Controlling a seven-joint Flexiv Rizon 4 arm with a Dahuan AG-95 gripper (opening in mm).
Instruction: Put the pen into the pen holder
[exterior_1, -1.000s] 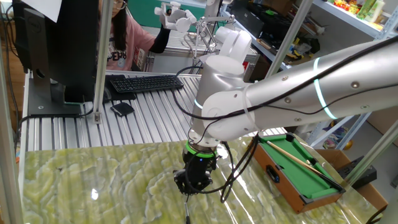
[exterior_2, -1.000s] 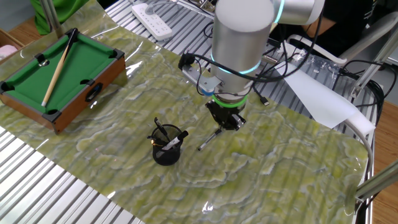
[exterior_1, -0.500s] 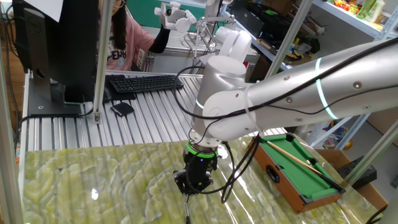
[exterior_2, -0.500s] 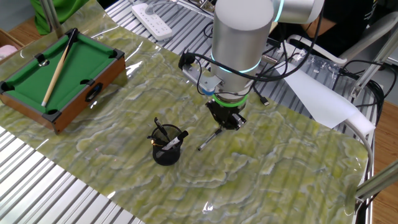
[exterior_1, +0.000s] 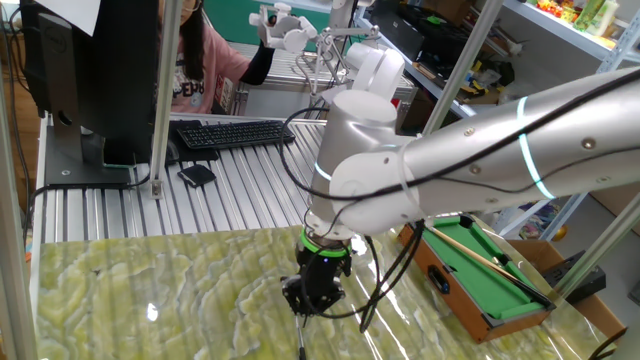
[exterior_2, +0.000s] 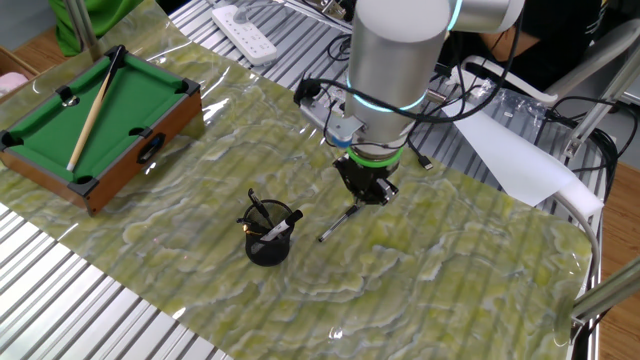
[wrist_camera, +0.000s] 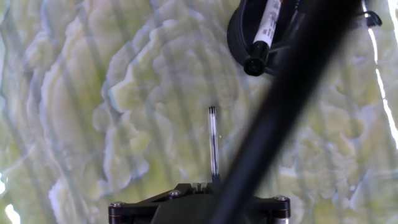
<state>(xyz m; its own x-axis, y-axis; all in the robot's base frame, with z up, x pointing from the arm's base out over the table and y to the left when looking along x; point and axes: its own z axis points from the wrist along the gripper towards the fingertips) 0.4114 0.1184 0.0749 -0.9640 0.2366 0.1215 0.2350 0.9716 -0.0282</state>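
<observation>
The pen (exterior_2: 336, 224) is slim and clear, slanting down-left from my gripper (exterior_2: 365, 195) to the green marbled mat. The gripper is shut on its upper end. In one fixed view the pen (exterior_1: 301, 335) hangs below the gripper (exterior_1: 303, 308). In the hand view the pen (wrist_camera: 213, 143) sticks straight out from the gripper (wrist_camera: 211, 185). The pen holder (exterior_2: 268, 243), a black mesh cup with dark pens in it, stands left of the pen's tip. In the hand view it sits at the top right (wrist_camera: 237, 38), partly hidden.
A toy pool table (exterior_2: 130, 165) with a tan cue (exterior_2: 90, 105) stands at the far left of the mat. A white power strip (exterior_2: 245, 20) and a white sheet (exterior_2: 510, 150) lie beyond the mat. A black cable (wrist_camera: 292, 87) crosses the hand view.
The arm's upper body has shifted slightly to the right. The gripper and the pen stay almost where they were.
</observation>
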